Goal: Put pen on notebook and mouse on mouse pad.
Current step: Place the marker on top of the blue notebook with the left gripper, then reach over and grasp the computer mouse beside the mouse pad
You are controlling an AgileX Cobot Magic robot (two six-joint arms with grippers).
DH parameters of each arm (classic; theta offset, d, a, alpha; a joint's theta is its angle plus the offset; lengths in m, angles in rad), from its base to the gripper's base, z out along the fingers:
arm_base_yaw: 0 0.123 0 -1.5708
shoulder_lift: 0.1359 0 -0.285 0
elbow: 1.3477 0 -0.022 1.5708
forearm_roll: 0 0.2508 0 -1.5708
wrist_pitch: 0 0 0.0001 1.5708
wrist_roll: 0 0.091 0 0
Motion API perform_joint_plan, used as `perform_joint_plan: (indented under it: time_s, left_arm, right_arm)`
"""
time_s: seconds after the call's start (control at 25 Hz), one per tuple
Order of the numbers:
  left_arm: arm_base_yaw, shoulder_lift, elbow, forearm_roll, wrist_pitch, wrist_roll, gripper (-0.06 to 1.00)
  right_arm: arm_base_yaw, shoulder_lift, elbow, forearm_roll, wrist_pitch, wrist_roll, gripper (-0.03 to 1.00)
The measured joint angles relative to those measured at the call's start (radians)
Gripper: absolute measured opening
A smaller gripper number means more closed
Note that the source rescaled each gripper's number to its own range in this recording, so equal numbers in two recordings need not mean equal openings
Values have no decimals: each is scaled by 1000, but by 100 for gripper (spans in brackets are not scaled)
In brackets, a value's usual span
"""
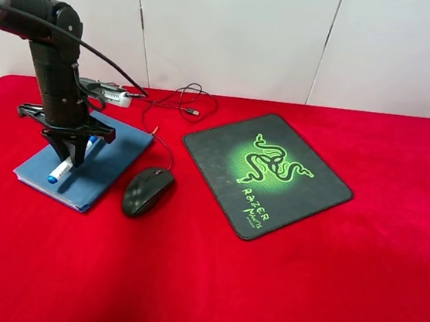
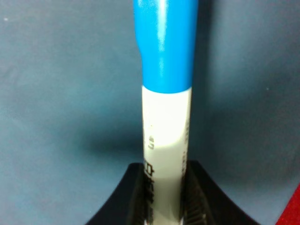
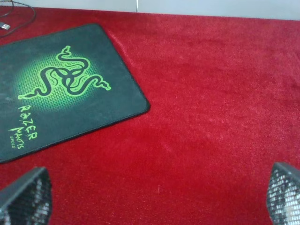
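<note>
pen (image 2: 166,140) is being pinched mid-barrel by the left pincer (image 2: 166,199); light, stiff, probably slick. right pincer (image 3: 157,197) is being held open.

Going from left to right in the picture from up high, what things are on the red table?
Blue-grey hardcover notebook → dark grey oval wired mouse → black rectangular mouse pad with the green snake logo.
</note>
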Motion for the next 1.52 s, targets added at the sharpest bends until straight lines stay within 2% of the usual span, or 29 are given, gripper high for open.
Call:
perform_joint_plan:
  time_s: [0.24,0.36,0.52,0.68,0.76,0.92,1.16,1.52]
  left_arm:
    - [0,0,0,12,-6,0,4]
    - [0,0,0,13,-9,0,14]
    - [0,0,0,15,-21,0,38]
    - [0,0,0,19,-40,0,82]
    - [0,0,0,21,-43,0,93]
    - [0,0,0,21,-43,0,99]
    - [0,0,-15,22,-26,-1,100]
    - [0,-45,-103,17,139,-1,100]
  right_arm:
    - [0,0,0,0,0,0,100]
    - [0,0,0,0,0,0,100]
    - [0,0,0,0,0,0,100]
    - [0,0,0,0,0,0,100]
    - [0,0,0,0,0,0,100]
    - [0,0,0,0,0,0,100]
    - [0,0,0,0,0,0,100]
    - [0,0,0,0,0,0,100]
